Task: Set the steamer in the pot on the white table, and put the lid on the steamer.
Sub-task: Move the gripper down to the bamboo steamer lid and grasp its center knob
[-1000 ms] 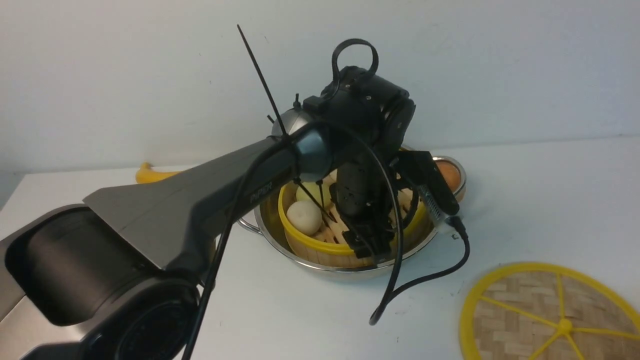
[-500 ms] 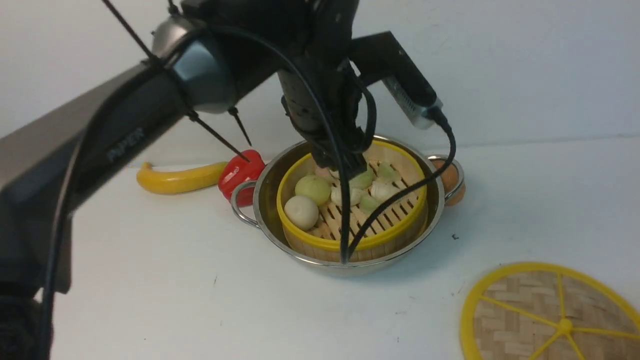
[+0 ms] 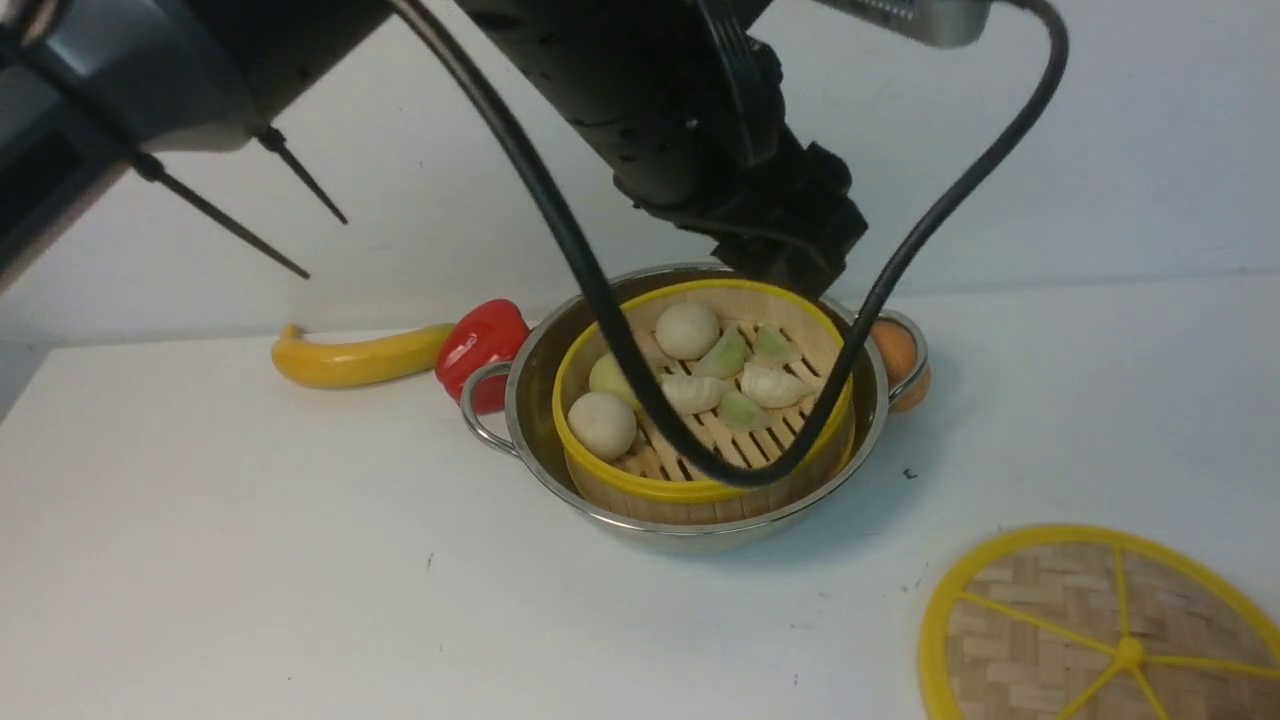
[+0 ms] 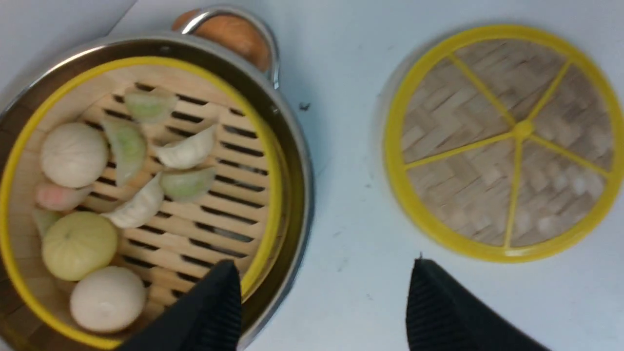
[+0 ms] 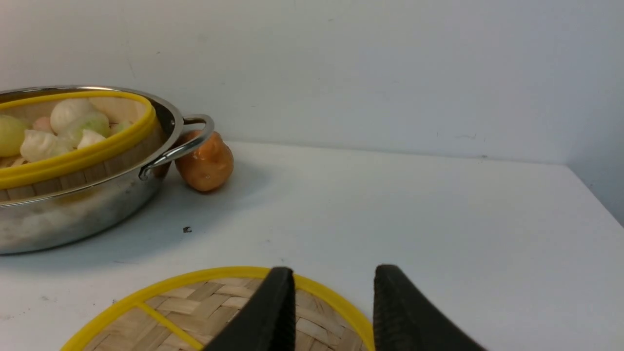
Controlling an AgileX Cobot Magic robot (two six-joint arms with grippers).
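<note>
The steamer [image 3: 700, 400], a yellow-rimmed bamboo basket holding buns and dumplings, sits inside the steel pot [image 3: 560, 480] on the white table [image 3: 250, 550]. My left gripper [image 3: 795, 255] hangs above the pot's near right side, touching nothing. In the left wrist view the left gripper [image 4: 324, 270] is open and empty, one finger over the steamer [image 4: 214, 195] rim, the other over bare table near the lid [image 4: 507, 141]. The lid [image 3: 1100, 630] lies flat at the front right. My right gripper [image 5: 336, 273] hovers open over the edge of the lid [image 5: 219, 302]; it is out of the front view.
A yellow banana [image 3: 350, 355] and a red pepper [image 3: 485, 345] lie behind the pot on the left. An orange-brown toy vegetable [image 3: 895, 350] rests against the pot's right handle. A black cable [image 3: 600, 300] loops in front of the steamer. The wall stands close behind.
My left arm has risen out of the steamer. The steamer stays in the pot. The lid has not moved.
</note>
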